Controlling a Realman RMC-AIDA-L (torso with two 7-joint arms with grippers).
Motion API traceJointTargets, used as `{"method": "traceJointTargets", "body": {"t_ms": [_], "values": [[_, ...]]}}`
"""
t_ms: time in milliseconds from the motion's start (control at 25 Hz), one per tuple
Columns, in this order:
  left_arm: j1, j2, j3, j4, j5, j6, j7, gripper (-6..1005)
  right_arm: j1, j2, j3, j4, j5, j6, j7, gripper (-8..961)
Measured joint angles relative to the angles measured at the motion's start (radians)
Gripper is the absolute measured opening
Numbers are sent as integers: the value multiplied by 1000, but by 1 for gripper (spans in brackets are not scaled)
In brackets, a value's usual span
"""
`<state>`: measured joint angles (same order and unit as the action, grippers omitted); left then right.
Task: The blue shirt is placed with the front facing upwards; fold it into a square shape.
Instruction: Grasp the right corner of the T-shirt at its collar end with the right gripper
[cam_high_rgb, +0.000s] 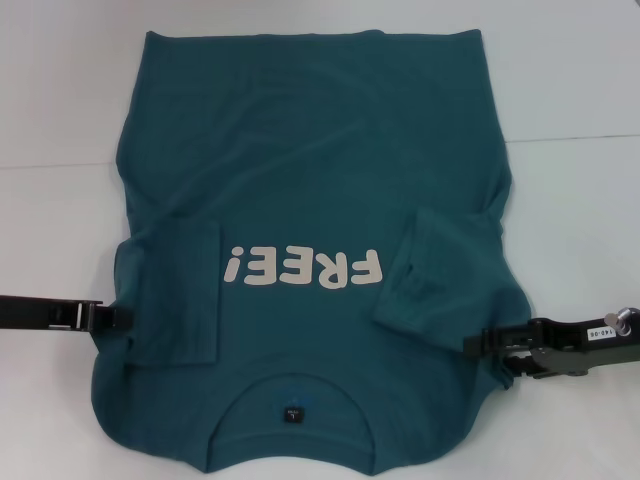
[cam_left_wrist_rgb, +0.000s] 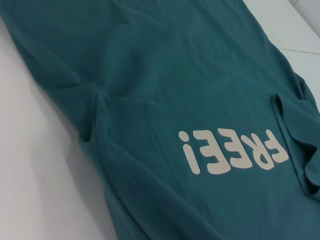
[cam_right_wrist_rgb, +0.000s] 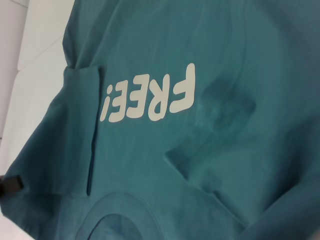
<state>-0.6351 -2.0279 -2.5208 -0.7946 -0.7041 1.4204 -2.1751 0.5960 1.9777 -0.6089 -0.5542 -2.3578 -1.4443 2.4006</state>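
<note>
The blue shirt (cam_high_rgb: 310, 200) lies flat on the white table, front up, with the white "FREE!" lettering (cam_high_rgb: 303, 268) on the chest. Its collar (cam_high_rgb: 290, 400) and small dark tag are at the near edge. Both short sleeves are folded inward onto the body. My left gripper (cam_high_rgb: 118, 317) reaches in low from the left and touches the shirt's left edge beside the folded sleeve (cam_high_rgb: 175, 300). At the shirt's right edge, just below the other folded sleeve (cam_high_rgb: 440, 280), is my right gripper (cam_high_rgb: 488, 347). The wrist views show the shirt (cam_left_wrist_rgb: 165, 75) (cam_right_wrist_rgb: 210, 150) but not their own fingers.
The white table (cam_high_rgb: 570, 80) extends bare beyond the shirt on both sides and at the back. A seam in the table surface (cam_high_rgb: 580, 137) runs across behind the shirt's middle. The left gripper's tip (cam_right_wrist_rgb: 10, 184) shows far off in the right wrist view.
</note>
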Motion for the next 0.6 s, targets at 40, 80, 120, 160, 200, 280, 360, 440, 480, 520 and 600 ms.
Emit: {"method": "traceJointTargets", "body": {"t_ms": [40, 80, 120, 160, 200, 280, 360, 440, 480, 520, 600], "values": [[0, 0, -1, 0, 0, 0, 0, 19, -1, 1, 0, 2, 2, 2, 0, 904], [0, 0, -2, 0, 0, 0, 0, 19, -3, 1, 0, 6, 4, 4, -1, 904], [0, 0, -2, 0, 0, 0, 0, 19, -3, 1, 0, 12, 7, 6, -3, 904], [-1, 0, -3, 0, 0, 0, 0, 19, -4, 2, 0, 20, 11, 8, -6, 903], [-1, 1, -3, 0, 0, 0, 0, 19, -4, 2, 0, 27, 16, 9, -10, 903], [-2, 2, -4, 0, 0, 0, 0, 19, -4, 2, 2, 43, 32, 12, -19, 903], [-3, 2, -4, 0, 0, -1, 0, 19, -5, 1, 4, 50, 56, 12, -27, 902], [-4, 2, -4, 0, 0, -1, 0, 19, -5, 0, 4, 51, 80, 11, -32, 902], [-5, 3, -3, 0, 0, -1, 0, 19, -5, -1, 4, 51, 88, 12, -33, 902], [-6, 3, -3, 0, 0, -1, 0, 20, -4, -1, 4, 52, 90, 14, -33, 902], [-8, 3, -3, 0, 0, -2, 0, 20, 1, -1, 4, 55, 92, 26, -33, 901]]}}
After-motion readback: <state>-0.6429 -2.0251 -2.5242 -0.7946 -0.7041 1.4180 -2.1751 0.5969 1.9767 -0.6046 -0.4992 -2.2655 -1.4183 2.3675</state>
